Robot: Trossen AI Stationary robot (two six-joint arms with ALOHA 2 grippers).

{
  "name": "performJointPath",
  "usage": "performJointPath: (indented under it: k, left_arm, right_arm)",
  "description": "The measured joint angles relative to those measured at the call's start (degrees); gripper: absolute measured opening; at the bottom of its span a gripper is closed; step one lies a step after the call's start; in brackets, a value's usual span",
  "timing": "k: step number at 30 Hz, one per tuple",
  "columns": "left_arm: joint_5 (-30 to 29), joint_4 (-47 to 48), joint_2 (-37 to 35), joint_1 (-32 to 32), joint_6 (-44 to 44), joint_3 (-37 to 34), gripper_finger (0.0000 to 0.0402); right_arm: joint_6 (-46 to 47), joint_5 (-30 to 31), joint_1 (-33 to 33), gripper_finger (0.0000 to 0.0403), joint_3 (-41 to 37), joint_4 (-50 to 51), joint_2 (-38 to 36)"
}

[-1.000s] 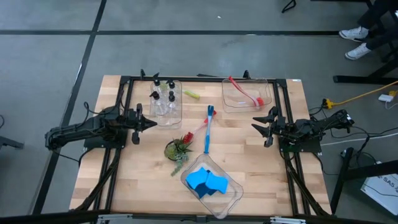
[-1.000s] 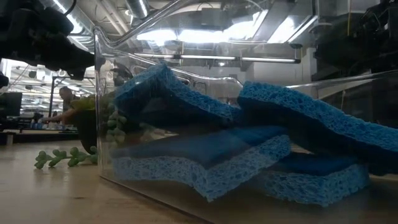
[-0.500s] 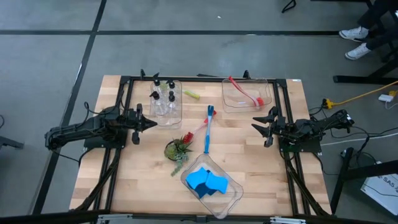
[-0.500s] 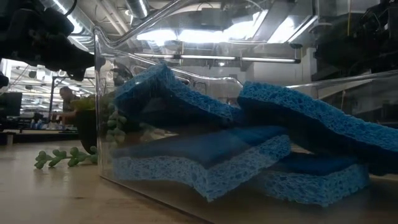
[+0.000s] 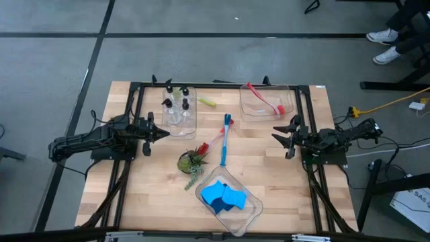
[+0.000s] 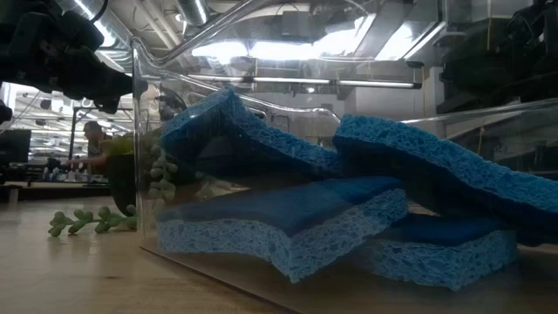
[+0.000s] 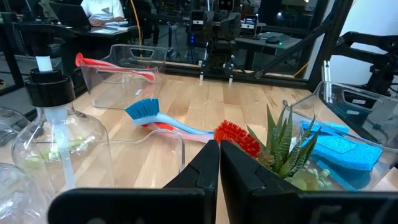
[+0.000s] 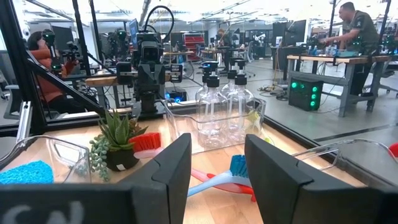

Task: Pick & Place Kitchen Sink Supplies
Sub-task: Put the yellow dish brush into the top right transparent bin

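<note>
Several blue sponges [image 5: 224, 197] lie piled in a clear bin [image 5: 250, 214] near the front edge. Four clear pump bottles [image 5: 180, 102] stand in a bin [image 5: 191, 124] at the far left, with a yellow-green brush [image 5: 207, 102] lying on the table beside it. One red brush [image 5: 264, 99] lies in the far right bin [image 5: 290, 91]. A blue brush [image 5: 225, 140] and another red brush [image 5: 213, 141] lie crossed on the table's middle. My left gripper [image 5: 164, 133] hovers shut at the left, pointing level toward them. My right gripper [image 5: 275, 137] hovers open at the right with nothing between its fingers [image 8: 171, 168].
A small potted plant [image 5: 193, 161] stands between the crossed brushes and the sponge bin, its trailing stems on the table. Black frame rails [image 5: 134, 91] run along the table's left, right and far edges. Bare wood [image 5: 269, 168] lies between the brushes and the right arm.
</note>
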State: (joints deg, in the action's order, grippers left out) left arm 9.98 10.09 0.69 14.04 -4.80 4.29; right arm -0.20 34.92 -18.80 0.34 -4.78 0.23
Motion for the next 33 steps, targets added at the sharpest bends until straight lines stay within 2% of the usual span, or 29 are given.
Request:
performJointPath:
  k: [22, 27, 33]
  left_arm:
    - [-0.02, 0.0, 0.0, 0.0, 0.01, 0.0, 0.0006]
    - [-0.04, 0.0, 0.0, 0.0, 0.0, 0.0, 0.0009]
    - [-0.02, 0.0, 0.0, 0.0, 0.0, 0.0, 0.001]
  right_arm:
    - [-0.05, 0.0, 0.01, 0.0149, 1.08, 0.06, 0.27]
    - [0.05, 0.0, 0.44, 0.0149, 9.36, 9.36, 4.36]
    - [-0.65, 0.02, 2.19, 0.0149, 24.02, 21.18, 16.59]
